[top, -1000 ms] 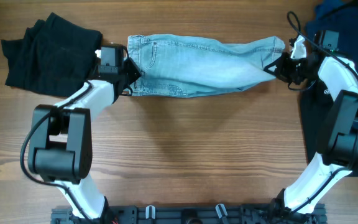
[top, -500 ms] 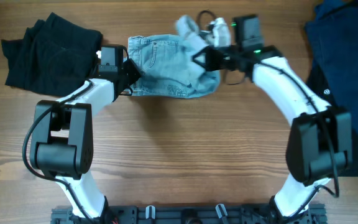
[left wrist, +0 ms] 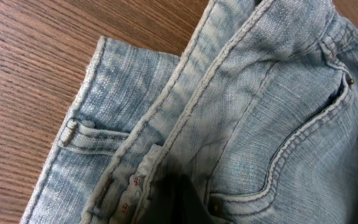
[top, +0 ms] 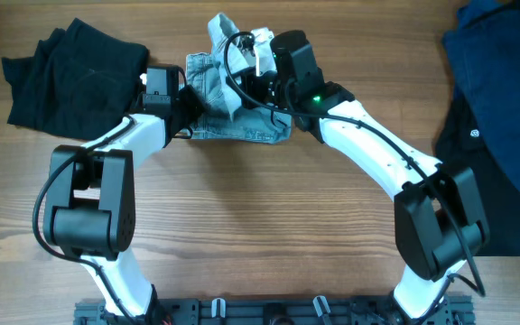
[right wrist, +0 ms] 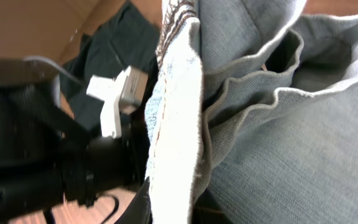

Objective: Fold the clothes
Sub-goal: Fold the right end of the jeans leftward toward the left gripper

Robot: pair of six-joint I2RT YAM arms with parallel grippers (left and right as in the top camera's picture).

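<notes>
The pale blue denim shorts (top: 242, 122) lie at the top middle of the table, doubled over leftwards. My left gripper (top: 186, 106) is shut on the waistband end at the left; the left wrist view shows the waistband, belt loop and stitched pocket (left wrist: 247, 124) with a dark finger (left wrist: 176, 202) clamped on the fabric. My right gripper (top: 242, 81) is shut on the leg hem (top: 222, 36) and holds it raised above the waistband end. In the right wrist view the held hem (right wrist: 176, 124) hangs as a pale vertical strip, with my left arm (right wrist: 42, 155) behind it.
A black garment (top: 70, 68) lies bunched at the top left, close to the left gripper. A dark navy garment (top: 499, 99) covers the right edge of the table. Bare wooden table (top: 269, 226) fills the middle and front.
My right gripper has carried the leg end of the shorts from the far right to over the waistband at the left, folding them in half. The left gripper has stayed put.
</notes>
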